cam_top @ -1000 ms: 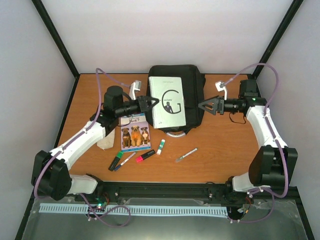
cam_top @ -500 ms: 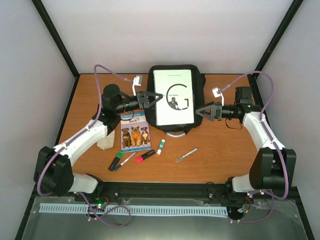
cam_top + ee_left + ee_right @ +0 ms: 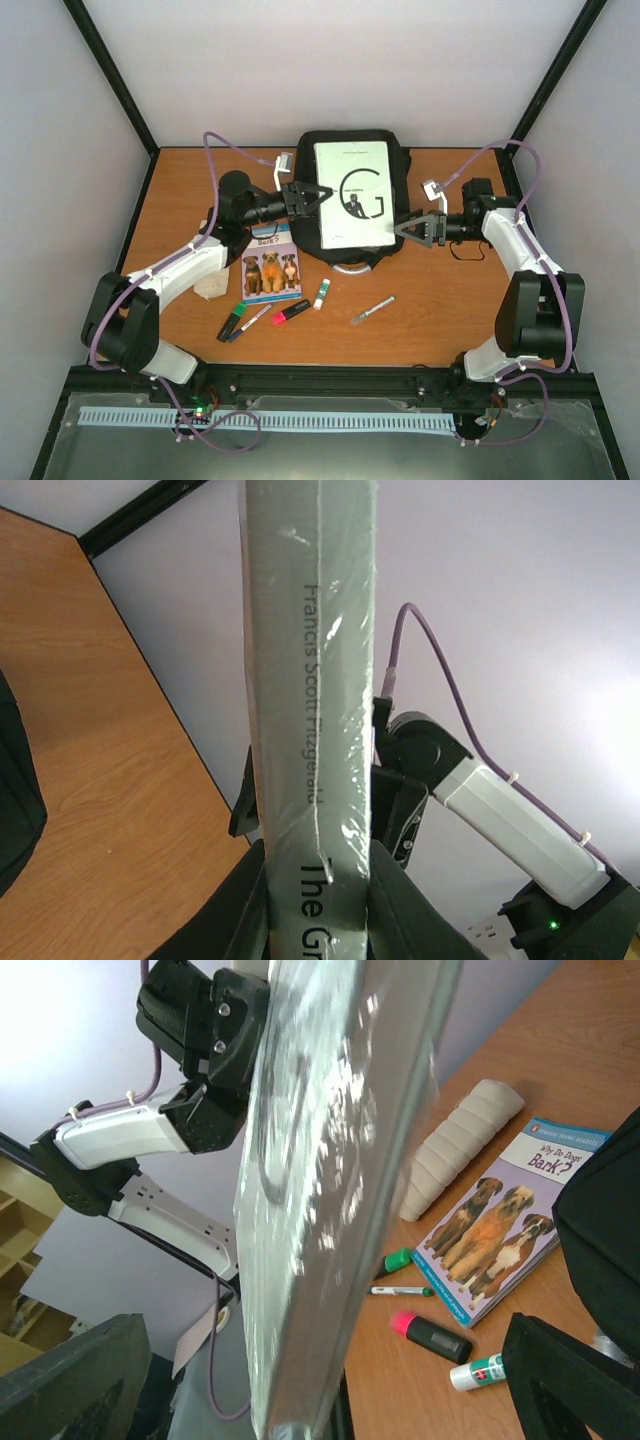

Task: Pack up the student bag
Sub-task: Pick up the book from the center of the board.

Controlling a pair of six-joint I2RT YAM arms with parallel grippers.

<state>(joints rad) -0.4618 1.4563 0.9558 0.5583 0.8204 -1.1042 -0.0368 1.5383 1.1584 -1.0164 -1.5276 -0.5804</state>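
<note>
Student bag (image 3: 403,170) lies flat at the far middle of the worktop (image 3: 450,300), between your two hands. Your left hand (image 3: 320,193) is clamped on the left edge of the big grey book (image 3: 355,195) and holds it up over the bag. Your right hand (image 3: 405,230) has its fingers wide apart, just beside the book's near right corner, and it holds nothing.

I think packing has hardly begun. The big book is not in yet, and I cannot see the bag's opening. On the near side of your left hand wait the dog book (image 3: 270,265), a pale roll (image 3: 212,287), the markers (image 3: 233,320), a glue stick (image 3: 322,293) and a pen (image 3: 372,310).

The book's edges sit close to both hands, and the back wall is near behind the bag. You have more open room on the near side of your right hand.
</note>
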